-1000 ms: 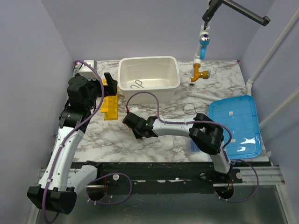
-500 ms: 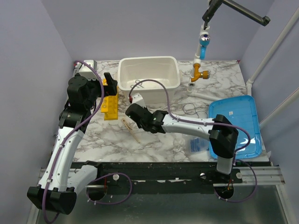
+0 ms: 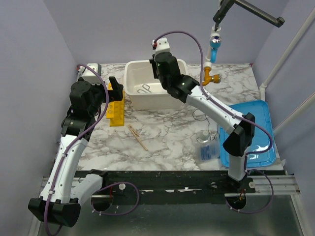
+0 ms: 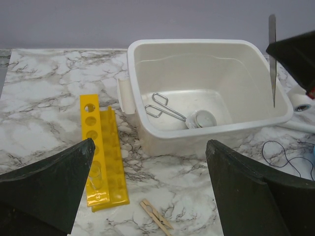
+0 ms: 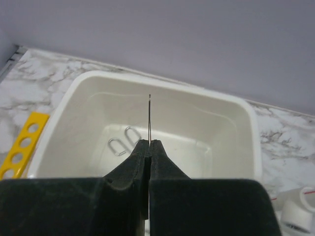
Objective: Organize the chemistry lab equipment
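My right gripper (image 5: 149,142) is shut on a thin silver metal blade (image 5: 149,118) and holds it upright above the white tub (image 3: 179,93). The blade also shows in the left wrist view (image 4: 272,59). Silver scissor-like tongs (image 4: 165,109) and a small white cup (image 4: 202,118) lie in the tub (image 4: 216,135). My left gripper (image 4: 150,145) is open and empty above the table, by the yellow holed rack (image 4: 101,152), which holds a clear tube (image 4: 95,173). A tan wooden peg (image 3: 138,137) lies on the marble. A clear beaker (image 3: 204,137) and a bag with blue contents (image 3: 209,150) sit front right.
A blue tray (image 3: 248,132) lies at the right edge. A faucet with a blue and orange fitting (image 3: 212,54) stands at the back right. A loop of thin dark wire (image 3: 199,114) lies near the tray. Purple walls close in the left, back and right.
My right arm has risen from the table near the wooden peg and swung back over the white tub, carrying the thin metal blade. The peg now lies uncovered. The left arm has barely moved.
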